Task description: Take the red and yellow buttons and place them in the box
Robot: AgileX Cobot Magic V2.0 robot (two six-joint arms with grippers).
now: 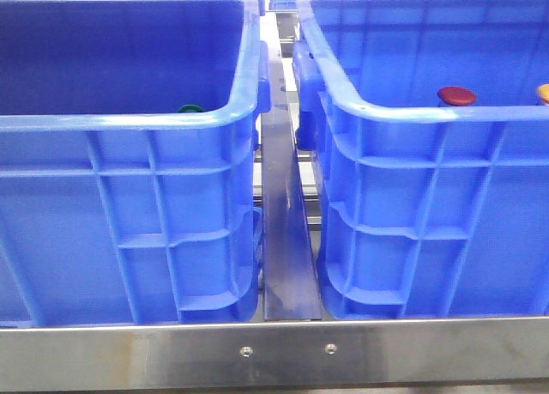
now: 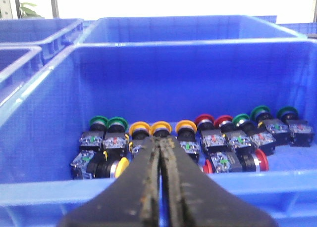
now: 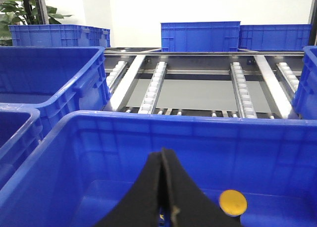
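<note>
From the front camera I see two deep blue crates side by side on a steel-framed rack, with a metal rail (image 1: 287, 239) running between them. In the right-hand crate (image 1: 429, 205) a dark red button cap (image 1: 456, 95) shows just over the near rim, and a yellow-orange cap (image 1: 544, 93) sits at the frame edge beside it. In the left-hand crate (image 1: 129, 205) a green cap (image 1: 190, 109) barely peeks above the rim. Neither arm shows in this view.

My left wrist camera looks into a crate (image 2: 39, 113) holding a row of push buttons along its floor: green ones (image 2: 108, 123) at one end, three yellow ones (image 2: 161, 127) in the middle, red ones (image 2: 213, 122), then more green (image 2: 270, 113). A few more yellow and red ones lie in front of the row. The left gripper (image 2: 161, 153) hangs over the near wall in line with the yellow caps; its fingers (image 2: 143, 187) are pressed together with nothing between them.

My right wrist camera shows the right gripper (image 3: 163, 160) above another blue crate (image 3: 208, 138), fingers (image 3: 148, 187) closed flat against each other and empty. A single yellow button (image 3: 233, 203) lies on that crate's floor near the fingers. Beyond are roller tracks (image 3: 153, 86) and more blue crates (image 3: 200, 36).
</note>
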